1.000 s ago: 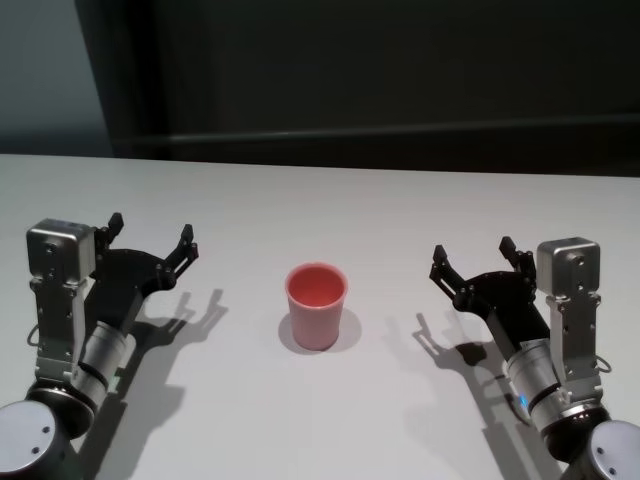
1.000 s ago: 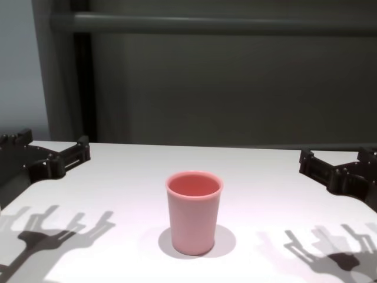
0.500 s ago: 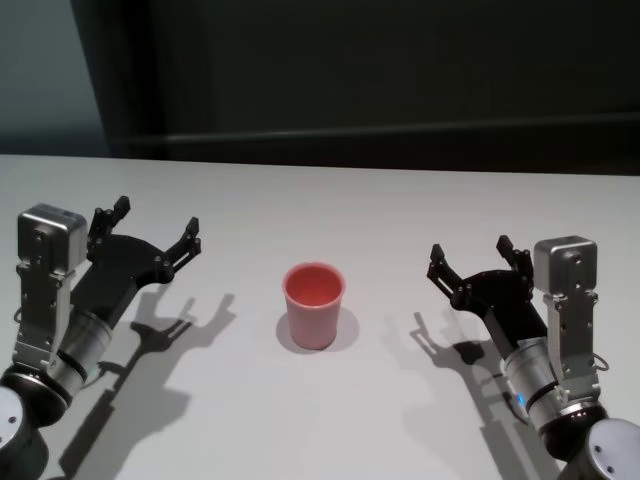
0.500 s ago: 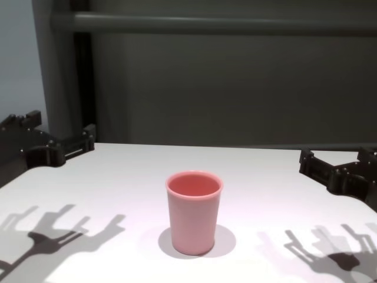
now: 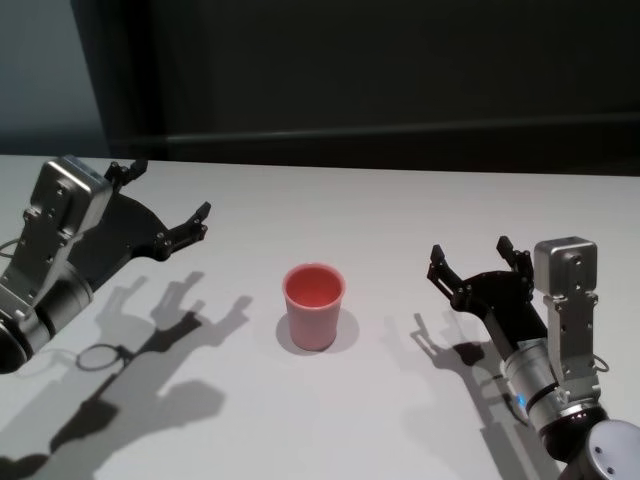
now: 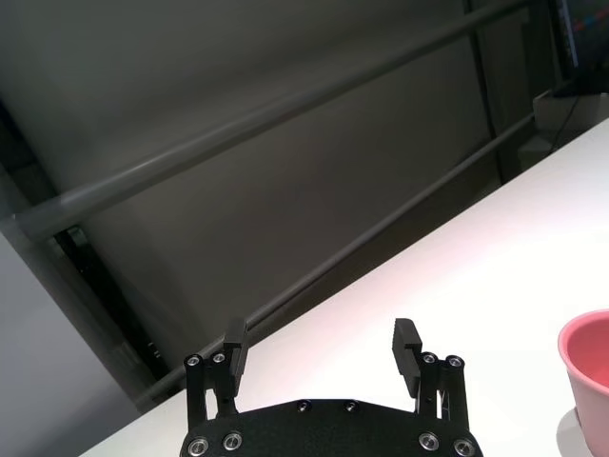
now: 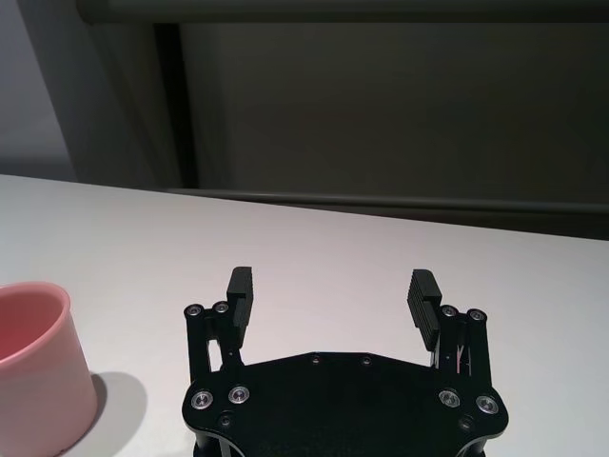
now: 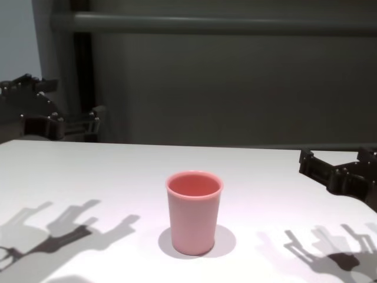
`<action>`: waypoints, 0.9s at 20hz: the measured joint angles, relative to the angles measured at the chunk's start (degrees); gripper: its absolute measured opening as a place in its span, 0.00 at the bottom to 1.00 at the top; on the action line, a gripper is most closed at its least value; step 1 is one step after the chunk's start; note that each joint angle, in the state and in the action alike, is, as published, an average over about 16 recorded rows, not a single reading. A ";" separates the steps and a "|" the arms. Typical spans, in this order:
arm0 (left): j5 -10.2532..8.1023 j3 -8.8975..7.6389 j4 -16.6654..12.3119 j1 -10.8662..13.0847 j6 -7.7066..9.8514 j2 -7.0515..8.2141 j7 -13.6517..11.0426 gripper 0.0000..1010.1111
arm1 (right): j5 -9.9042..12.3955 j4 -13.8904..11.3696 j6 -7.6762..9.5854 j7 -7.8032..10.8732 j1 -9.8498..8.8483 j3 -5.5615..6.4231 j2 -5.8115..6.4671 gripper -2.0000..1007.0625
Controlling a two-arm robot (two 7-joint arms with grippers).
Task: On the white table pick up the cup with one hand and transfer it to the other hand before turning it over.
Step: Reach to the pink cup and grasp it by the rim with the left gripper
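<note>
The pink cup (image 5: 315, 305) stands upright, mouth up, in the middle of the white table (image 5: 350, 210). It also shows in the chest view (image 8: 194, 212). My left gripper (image 5: 168, 190) is open and empty, raised above the table to the cup's left and well apart from it. In the left wrist view its open gripper (image 6: 322, 335) has the cup's rim (image 6: 588, 376) off to one side. My right gripper (image 5: 472, 250) is open and empty, low over the table to the cup's right. The right wrist view shows it (image 7: 331, 281) with the cup (image 7: 33, 367) beside it.
A dark wall with a horizontal rail (image 8: 235, 23) stands behind the table's far edge (image 5: 400, 165). Both arms cast shadows on the tabletop beside the cup.
My left arm has lifted higher above the table and swung up and back, its gripper still open. The cup and the right arm have not moved.
</note>
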 joint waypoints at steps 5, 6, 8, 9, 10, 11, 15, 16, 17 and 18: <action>1.40 2.12 -1.54 -3.37 1.90 5.32 -5.91 0.99 | 0.00 0.00 0.00 0.00 0.00 0.00 0.00 0.99; 1.61 2.63 -1.78 -4.12 2.20 6.41 -7.22 0.99 | 0.00 0.00 0.00 0.00 0.00 0.00 0.00 0.99; 1.93 3.71 -2.17 -5.70 2.61 8.48 -9.86 0.99 | 0.00 0.00 0.00 0.00 0.00 0.00 0.00 0.99; 2.07 4.31 -2.30 -6.56 2.72 9.50 -11.23 0.99 | 0.00 0.00 0.00 0.00 0.00 0.00 0.00 0.99; 2.18 4.90 -2.39 -7.43 2.77 10.43 -12.56 0.99 | 0.00 0.00 0.00 0.00 0.00 0.00 0.00 0.99; 2.31 5.54 -2.45 -8.37 2.76 11.36 -13.94 0.99 | 0.00 0.00 0.00 0.00 0.00 0.00 0.00 0.99; 3.33 8.59 -2.14 -12.68 2.04 14.62 -19.45 0.99 | 0.00 0.00 0.00 0.00 0.00 0.00 0.00 0.99; 3.83 9.55 -1.92 -13.95 1.61 15.34 -20.84 0.99 | 0.00 0.00 0.00 0.00 0.00 0.00 0.00 0.99; 4.40 10.51 -1.67 -15.21 1.13 15.98 -22.17 0.99 | 0.00 0.00 0.00 0.00 0.00 0.00 0.00 0.99; 5.04 11.49 -1.39 -16.46 0.59 16.54 -23.40 0.99 | 0.00 0.00 0.00 0.00 0.00 0.00 0.00 0.99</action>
